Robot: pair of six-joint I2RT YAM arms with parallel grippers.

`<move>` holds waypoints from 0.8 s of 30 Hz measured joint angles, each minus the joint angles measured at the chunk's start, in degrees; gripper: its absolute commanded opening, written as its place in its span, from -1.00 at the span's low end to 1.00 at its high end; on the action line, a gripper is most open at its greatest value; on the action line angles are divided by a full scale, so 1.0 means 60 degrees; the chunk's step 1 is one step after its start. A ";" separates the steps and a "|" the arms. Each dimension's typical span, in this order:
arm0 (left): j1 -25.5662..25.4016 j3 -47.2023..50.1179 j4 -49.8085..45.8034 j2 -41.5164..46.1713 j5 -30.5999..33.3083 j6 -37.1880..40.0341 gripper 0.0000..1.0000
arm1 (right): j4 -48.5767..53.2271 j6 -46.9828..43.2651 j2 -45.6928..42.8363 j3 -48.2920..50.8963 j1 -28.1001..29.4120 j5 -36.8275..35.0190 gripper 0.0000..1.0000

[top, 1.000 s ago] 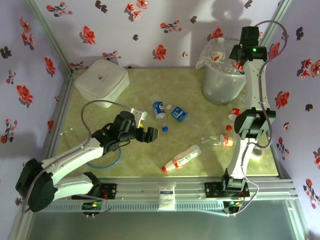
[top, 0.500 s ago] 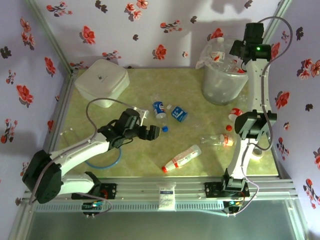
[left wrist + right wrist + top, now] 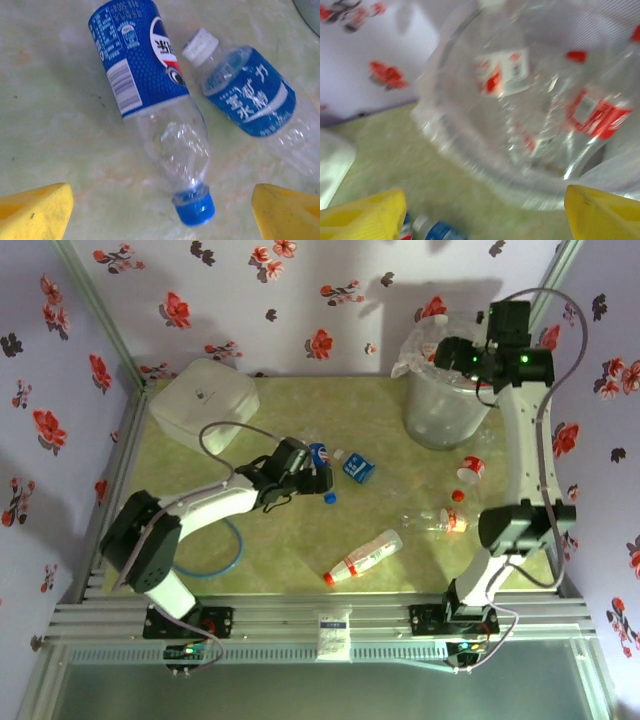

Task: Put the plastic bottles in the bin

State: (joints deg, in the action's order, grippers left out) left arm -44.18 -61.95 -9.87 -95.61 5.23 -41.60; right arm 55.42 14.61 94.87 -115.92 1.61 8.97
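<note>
Plastic bottles (image 3: 150,75), clear and blue-labelled, one blue-capped, the other white-capped

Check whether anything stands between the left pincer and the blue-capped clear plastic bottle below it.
Nothing visible does. The left pincer hangs open right over the blue-capped clear plastic bottle. A white-capped blue-labelled clear bottle lies close beside it, not across it.

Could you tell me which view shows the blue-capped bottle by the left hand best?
The left wrist view: the blue-capped bottle is close and sharp. The top external view shows it small; the right wrist view, at most a blurred sliver.
</note>
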 measured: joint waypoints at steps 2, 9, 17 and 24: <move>0.0000 -0.0408 -0.0117 -0.0408 0.0237 -0.0237 0.75 | -0.0379 0.0076 -0.0863 0.1137 0.0047 0.0466 0.69; 0.0000 -0.1242 -0.0412 -0.1421 0.0714 -0.0849 0.59 | -0.1111 0.0251 -0.2929 0.3738 0.0018 0.1392 0.73; -0.0007 -0.1402 -0.0208 -0.2011 0.0758 -0.1337 0.37 | -0.1279 0.0251 -0.4666 0.5144 -0.0095 0.1847 0.73; -0.0007 -0.1410 -0.0157 -0.2164 0.0787 -0.1384 0.10 | -0.1472 0.0339 -0.5016 0.5836 -0.0146 0.2124 0.73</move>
State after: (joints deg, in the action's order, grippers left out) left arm -44.23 -70.41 -10.81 -108.60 9.96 -49.91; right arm 46.59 16.64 64.77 -80.90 0.73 21.71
